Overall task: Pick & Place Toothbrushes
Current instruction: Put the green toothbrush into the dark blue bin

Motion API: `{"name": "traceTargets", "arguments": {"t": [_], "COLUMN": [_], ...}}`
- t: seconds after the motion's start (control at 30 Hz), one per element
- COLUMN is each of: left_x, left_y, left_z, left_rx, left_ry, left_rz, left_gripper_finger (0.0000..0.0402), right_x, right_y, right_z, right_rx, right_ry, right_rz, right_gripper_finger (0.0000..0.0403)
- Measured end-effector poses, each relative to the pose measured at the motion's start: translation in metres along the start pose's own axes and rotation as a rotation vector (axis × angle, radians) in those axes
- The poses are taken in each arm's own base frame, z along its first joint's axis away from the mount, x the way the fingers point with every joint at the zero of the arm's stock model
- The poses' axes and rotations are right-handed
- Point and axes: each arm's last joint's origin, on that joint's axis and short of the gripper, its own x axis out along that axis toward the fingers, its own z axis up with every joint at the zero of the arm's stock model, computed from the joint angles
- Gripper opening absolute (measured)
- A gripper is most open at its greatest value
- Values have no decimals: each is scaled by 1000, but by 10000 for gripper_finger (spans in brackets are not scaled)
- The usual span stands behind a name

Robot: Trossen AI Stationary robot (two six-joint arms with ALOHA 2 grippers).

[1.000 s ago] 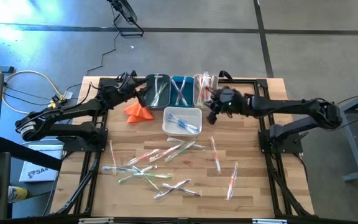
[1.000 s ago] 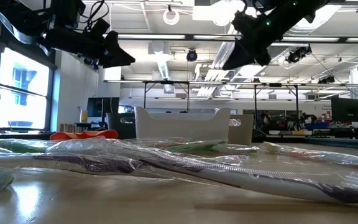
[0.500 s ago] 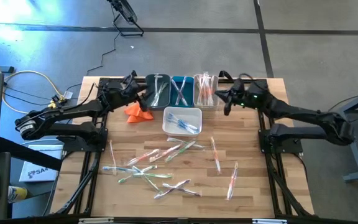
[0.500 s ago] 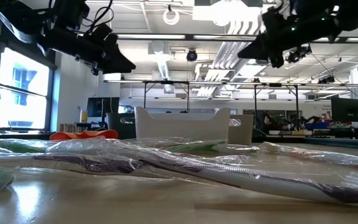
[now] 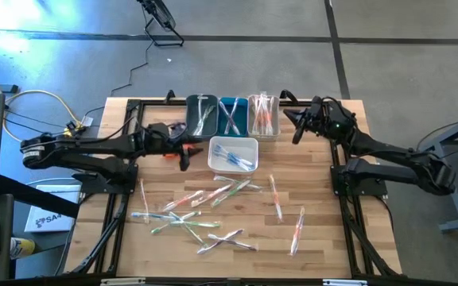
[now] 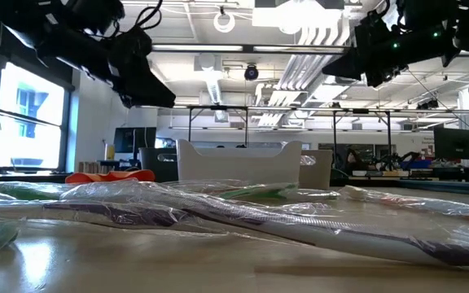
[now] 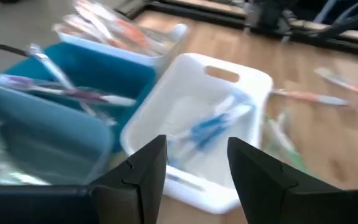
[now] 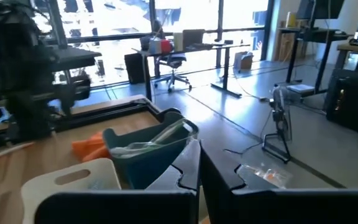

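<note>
Wooden table, seen from above, with a dark frame along its edges. Left arm reaches across the far-left part of the top; right arm is folded back at the far-right corner.

Four bins at the far middle. In a row along the far edge: grey-blue bin, teal bin, clear bin, touching side by side. White bin sits just in front of them. Each holds wrapped toothbrushes; those in the white bin have blue handles.

Loose toothbrushes lie scattered over the near half of the table, most in a crossed heap left of centre, two apart toward the right.

Left gripper hangs just left of the white bin, fingers apart with nothing between them, the white bin showing through the gap.

Right gripper is raised beside the clear bin, to its right; fingers pressed together, empty.

Orange cloth lies by the left gripper, mostly hidden under the arm from above.
</note>
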Motion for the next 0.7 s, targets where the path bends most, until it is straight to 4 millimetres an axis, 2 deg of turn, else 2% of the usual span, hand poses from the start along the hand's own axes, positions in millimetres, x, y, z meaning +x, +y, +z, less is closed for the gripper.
{"name": "traceTargets", "arguments": {"t": [0.23,0.7], "left_x": [0,0], "left_y": [-14,-13], "left_z": [0,-1], "left_rx": [-62,-60], "left_ry": [-5,3], "left_rz": [-63,-60], "left_gripper_finger": [166,166], "right_x": [0,0], "right_y": [-2,-2], "right_z": [-1,-3], "right_rx": [2,4], "right_ry": [13,32], "right_rz": [-11,-11], "right_gripper_finger": [2,2]}}
